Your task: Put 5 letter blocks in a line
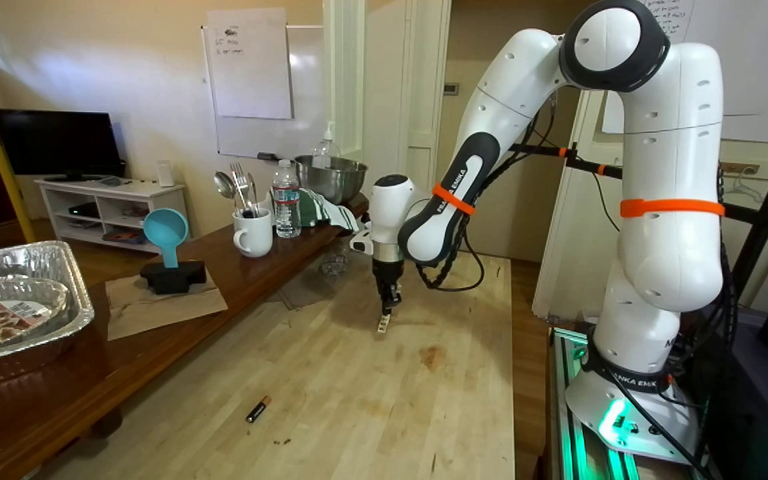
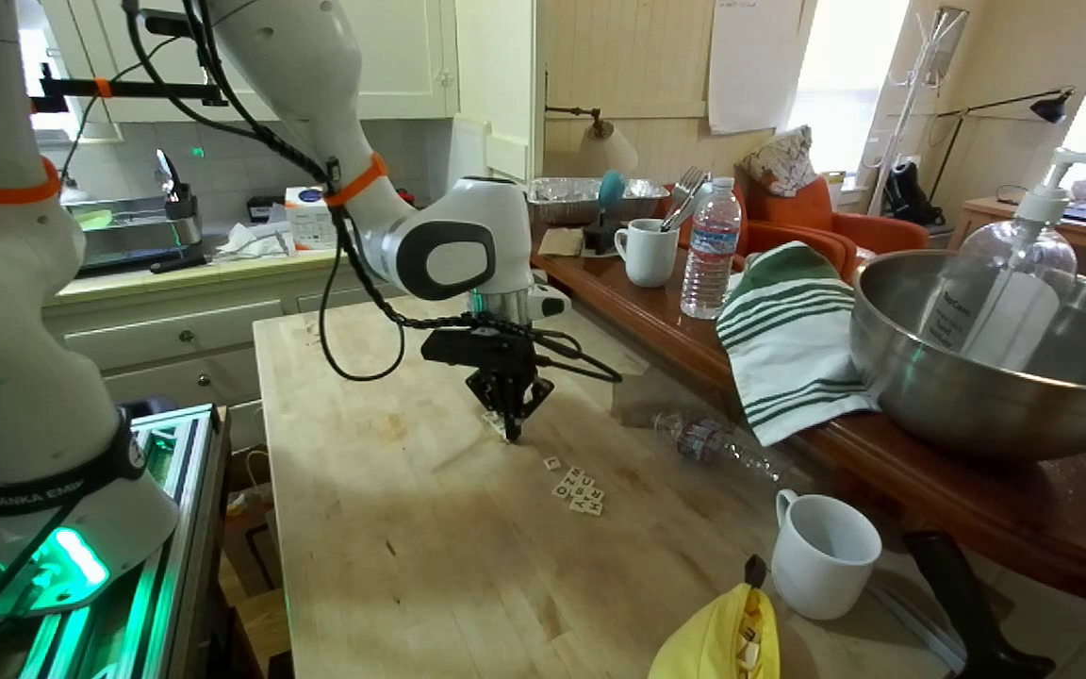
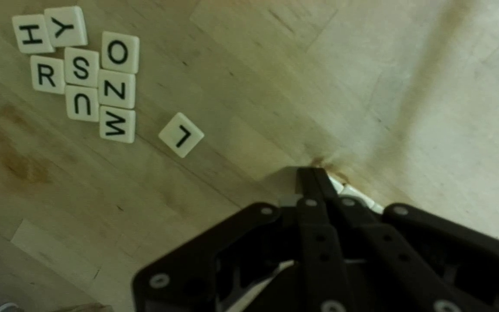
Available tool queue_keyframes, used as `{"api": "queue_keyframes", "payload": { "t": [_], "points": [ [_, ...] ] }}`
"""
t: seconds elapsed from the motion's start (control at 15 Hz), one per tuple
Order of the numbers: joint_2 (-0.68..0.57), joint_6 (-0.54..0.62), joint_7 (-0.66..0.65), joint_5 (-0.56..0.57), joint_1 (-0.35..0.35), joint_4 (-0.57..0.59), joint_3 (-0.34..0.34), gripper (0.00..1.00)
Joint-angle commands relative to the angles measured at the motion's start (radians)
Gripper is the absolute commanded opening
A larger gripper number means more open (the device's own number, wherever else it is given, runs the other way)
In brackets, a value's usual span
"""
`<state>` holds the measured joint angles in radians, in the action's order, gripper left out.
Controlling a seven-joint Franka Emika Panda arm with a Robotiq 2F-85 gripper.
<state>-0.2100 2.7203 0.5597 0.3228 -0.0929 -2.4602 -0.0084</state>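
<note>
Small pale letter blocks lie flat on the light wooden table. A loose group [image 3: 82,67], with H, Y, R, S, U, O, N and M showing, is at the upper left of the wrist view; it also shows in an exterior view [image 2: 586,507]. The L block [image 3: 181,135] lies apart, between the group and my gripper [image 3: 312,171]. A short row of blocks [image 3: 358,195] runs beside and partly behind my fingers; it shows in both exterior views [image 1: 383,325] [image 2: 494,422]. My fingers are pressed together with nothing visible between them, tips close to the table at the row's end.
A clear plastic bottle [image 2: 703,438], a white mug [image 2: 826,554], a yellow pouch [image 2: 722,637] and a black-handled utensil [image 2: 972,613] are along the table's side. A battery [image 1: 258,409] lies on the table. A raised brown counter [image 1: 251,287] borders it.
</note>
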Motion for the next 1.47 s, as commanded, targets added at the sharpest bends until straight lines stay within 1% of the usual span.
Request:
{"api": "queue_keyframes", "payload": {
  "t": [0.0,0.73,0.8,1.07,1.4],
  "points": [
    [0.007,0.015,0.004,0.015,0.003,-0.021,-0.006,0.00],
    [0.070,0.013,0.007,0.005,0.000,-0.027,-0.008,0.00],
    [0.071,0.010,-0.034,0.006,0.004,-0.020,-0.017,0.00],
    [0.074,-0.001,-0.125,-0.036,-0.002,-0.001,-0.032,0.00],
    [0.045,-0.010,-0.261,-0.105,-0.007,0.034,-0.055,0.00]
  ]
}}
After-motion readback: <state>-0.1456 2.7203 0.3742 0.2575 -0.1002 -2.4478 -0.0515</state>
